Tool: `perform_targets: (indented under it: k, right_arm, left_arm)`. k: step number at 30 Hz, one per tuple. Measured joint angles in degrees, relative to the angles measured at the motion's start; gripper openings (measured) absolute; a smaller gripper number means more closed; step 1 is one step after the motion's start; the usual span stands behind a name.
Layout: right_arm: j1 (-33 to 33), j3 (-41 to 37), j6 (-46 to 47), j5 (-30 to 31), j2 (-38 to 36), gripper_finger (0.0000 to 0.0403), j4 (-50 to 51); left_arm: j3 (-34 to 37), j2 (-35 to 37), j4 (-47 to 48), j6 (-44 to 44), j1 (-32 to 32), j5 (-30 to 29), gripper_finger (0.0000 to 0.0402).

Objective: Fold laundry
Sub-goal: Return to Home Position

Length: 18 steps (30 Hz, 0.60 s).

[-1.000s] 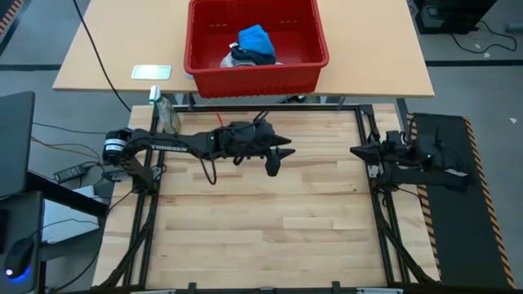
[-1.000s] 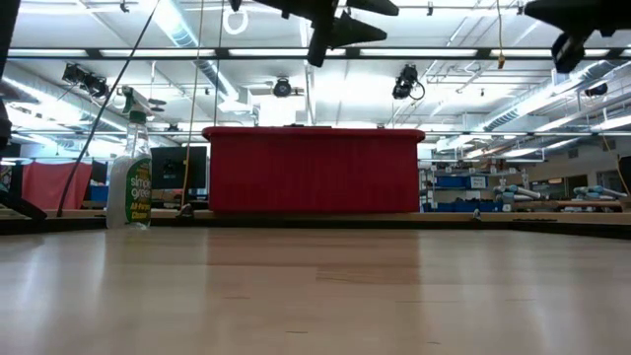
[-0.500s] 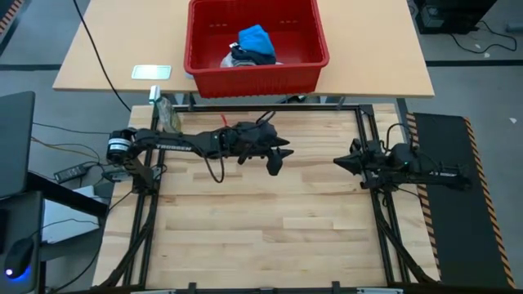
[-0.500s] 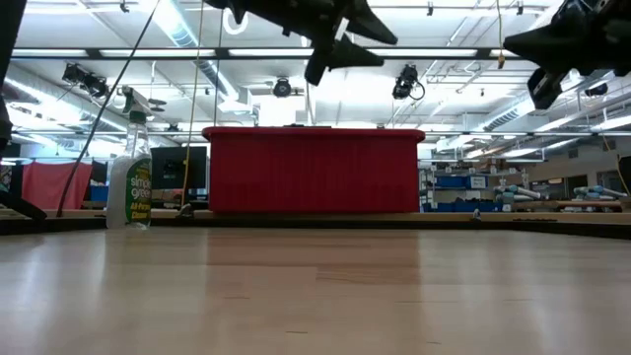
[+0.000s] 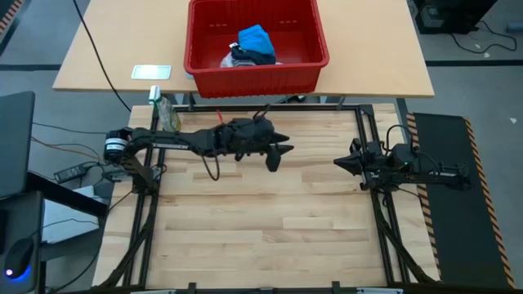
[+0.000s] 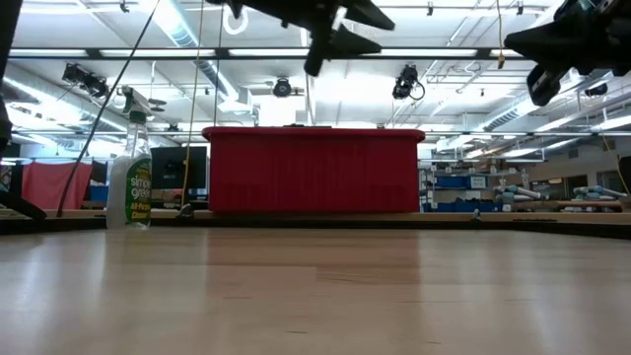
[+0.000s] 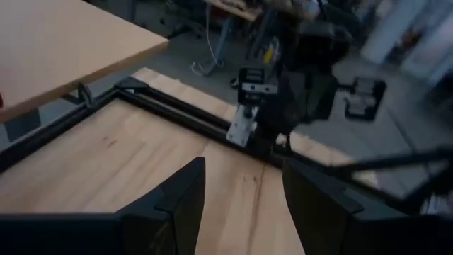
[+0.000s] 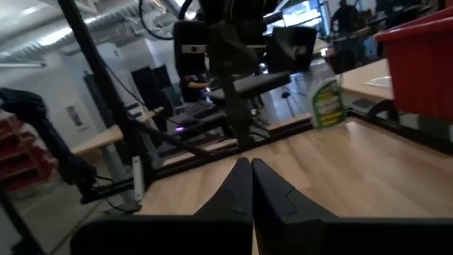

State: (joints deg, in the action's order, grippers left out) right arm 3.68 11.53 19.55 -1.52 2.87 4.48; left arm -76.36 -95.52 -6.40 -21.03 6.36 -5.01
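The laundry lies heaped in the red basket (image 5: pixel 253 80) on the tan table beyond the far edge. A bright blue garment (image 5: pixel 255 37) is on top, over a navy piece (image 5: pixel 248 55) and a pale piece (image 5: pixel 228 61). In the low view only the basket's wall (image 6: pixel 314 170) shows. My left gripper (image 5: pixel 283 158) hangs open in the air over the far middle of the wooden table, pointing toward the right edge, with nothing between its fingers (image 7: pixel 244 177). My right gripper (image 5: pixel 337 163) hovers shut at the right edge, pointing left (image 8: pixel 251 164).
A green spray bottle (image 5: pixel 166 114) stands at the far left corner of the wooden table (image 5: pixel 261 220). Black frame rails (image 5: pixel 359 122) run along the table's edges. A small flat card (image 5: pixel 152 72) lies on the tan table left of the basket.
My right gripper has come down and moved a little toward the table's left, out over the right rail, then kept still. It has stayed shut.
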Motion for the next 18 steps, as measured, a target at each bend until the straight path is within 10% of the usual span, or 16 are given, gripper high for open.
perform_targets:
  k: [10,18]
  right_arm:
    - [-4.04,-5.3,3.85,7.16,0.0,0.0001,-7.68]
    - [-4.15,-7.25,3.36,14.16,0.02,0.0006,-3.83]
  left_arm:
    - [1.9,7.34,10.8,7.25,3.02,0.86,0.0192]
    - [29.55,13.1,-14.01,-6.31,1.43,3.25,0.0191]
